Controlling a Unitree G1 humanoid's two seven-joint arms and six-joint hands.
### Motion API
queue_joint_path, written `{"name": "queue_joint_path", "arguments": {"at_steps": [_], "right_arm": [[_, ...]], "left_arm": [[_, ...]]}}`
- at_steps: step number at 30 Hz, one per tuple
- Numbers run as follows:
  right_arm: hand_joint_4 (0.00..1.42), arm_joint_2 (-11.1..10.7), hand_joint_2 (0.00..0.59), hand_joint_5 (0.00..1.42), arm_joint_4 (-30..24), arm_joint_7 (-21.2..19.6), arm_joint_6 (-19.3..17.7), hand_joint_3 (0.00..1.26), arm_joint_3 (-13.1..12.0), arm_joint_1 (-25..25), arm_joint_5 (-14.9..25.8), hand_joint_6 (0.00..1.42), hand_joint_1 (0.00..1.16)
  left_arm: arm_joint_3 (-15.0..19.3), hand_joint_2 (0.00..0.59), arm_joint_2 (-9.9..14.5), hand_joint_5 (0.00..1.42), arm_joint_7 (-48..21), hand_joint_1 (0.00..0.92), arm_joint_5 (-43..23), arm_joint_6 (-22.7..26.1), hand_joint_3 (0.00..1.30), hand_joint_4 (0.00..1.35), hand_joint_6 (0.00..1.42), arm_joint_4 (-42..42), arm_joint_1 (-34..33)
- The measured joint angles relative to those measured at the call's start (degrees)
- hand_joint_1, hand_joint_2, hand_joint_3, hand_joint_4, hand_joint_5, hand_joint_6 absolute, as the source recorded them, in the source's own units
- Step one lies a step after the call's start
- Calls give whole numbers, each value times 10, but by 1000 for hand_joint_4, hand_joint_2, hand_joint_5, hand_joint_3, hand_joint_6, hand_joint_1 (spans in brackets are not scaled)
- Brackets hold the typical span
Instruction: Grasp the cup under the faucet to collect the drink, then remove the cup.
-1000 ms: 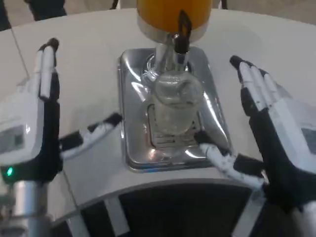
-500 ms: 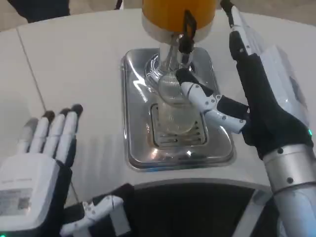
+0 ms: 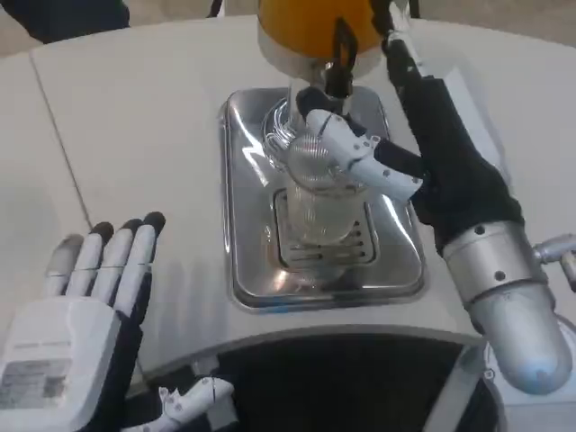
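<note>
A clear ribbed cup [image 3: 315,202] stands upright on the silver drip tray [image 3: 243,261], right below the black faucet lever [image 3: 341,54] of the orange drink tank [image 3: 301,22]. My right hand [image 3: 432,135] reaches in from the right. Its thumb [image 3: 351,153] lies across the front of the cup near the rim, and its other fingers [image 3: 400,49] stretch straight back past the cup's right side beside the tank. They are not curled around the cup. My left hand [image 3: 81,333] hovers low at the front left, palm down, fingers spread, holding nothing.
The white table [image 3: 135,135] curves around the tray, with a seam running down its left part. Its front edge drops to a dark gap [image 3: 342,378] below the tray. A dark shape [image 3: 54,13] sits at the far left corner.
My right hand has pushed further in and back, and its thumb has moved up to the cup's rim. My left hand has moved down and to the right.
</note>
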Motion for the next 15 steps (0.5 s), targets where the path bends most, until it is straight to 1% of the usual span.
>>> {"name": "queue_joint_path", "arguments": {"at_steps": [3,6,7,9,12,15], "right_arm": [[0,-7,355,0,-1,0,0,0,4,-14,20,0,510],[0,-12,355,0,-1,0,0,0,14,-15,30,1,507],[0,-17,354,0,-2,0,0,0,21,-15,33,1,505],[0,-19,352,0,-3,0,0,0,27,-15,43,1,501],[0,-23,353,0,-2,0,0,0,30,-13,60,1,499],[0,-25,354,0,14,0,0,0,27,-13,90,1,498]], "left_arm": [[0,124,-1,0,0,2,0,-5,0,0,7,0,0],[-1,125,-3,0,0,3,0,-8,0,0,8,1,0],[-2,125,-4,0,0,3,0,-10,0,0,8,2,-1],[-2,125,-6,0,1,3,0,-11,0,0,9,5,-4],[-1,125,-10,0,3,8,-1,-12,0,0,9,12,-9],[0,125,-12,0,3,12,-2,-13,0,0,9,20,-10]]}}
